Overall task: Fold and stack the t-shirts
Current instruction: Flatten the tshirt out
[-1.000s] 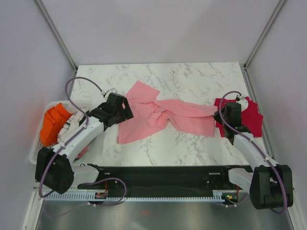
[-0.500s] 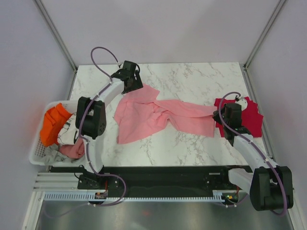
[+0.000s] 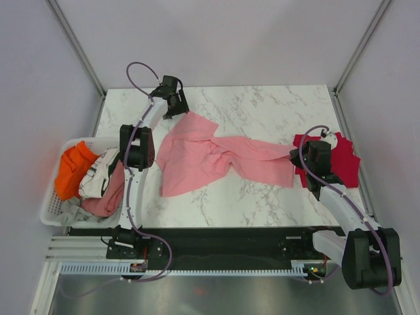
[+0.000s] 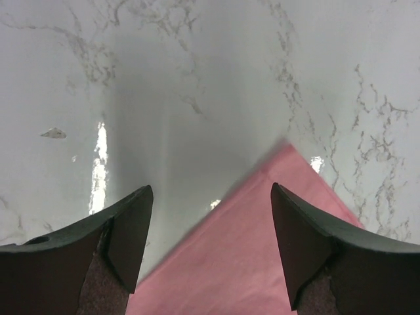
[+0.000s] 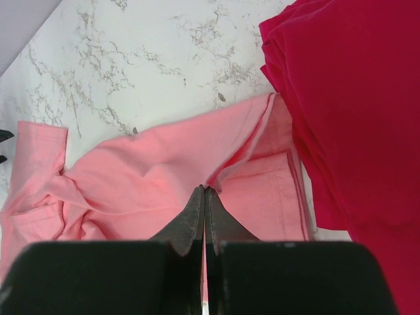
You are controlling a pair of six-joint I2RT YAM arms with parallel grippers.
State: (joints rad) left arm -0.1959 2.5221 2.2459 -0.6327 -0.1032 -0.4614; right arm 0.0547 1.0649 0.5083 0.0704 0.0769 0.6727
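One white basket (image 3: 49, 211) beside the surface's (image 3: 262, 111) near-left corner holds jumbled cloths (image 3: 71, 169), orange, white and pink. Two t-shirts lie out: the red t-shirt (image 3: 344, 161) at the right edge and the pink t-shirt (image 3: 197, 157) mid-surface, with my right fingers (image 5: 197, 211) pressed shut at its right end. My left fingers (image 4: 128, 226) stand wide over its far corner, toward the far-left corner.

In my top view, spread t-shirt (image 3: 210, 161) lay mid-table (image 3: 262, 111), running from upper left toward right. Its right end touched second t-shirt (image 3: 342, 161) at table's right edge. Basket (image 3: 44, 211) sat off table's left edge, left of frame, clothes (image 3: 79, 172) piled in it. I had left gripper (image 3: 177, 108) behind spread t-shirt's upper-left corner, right gripper (image 3: 303, 156) where shirts met.
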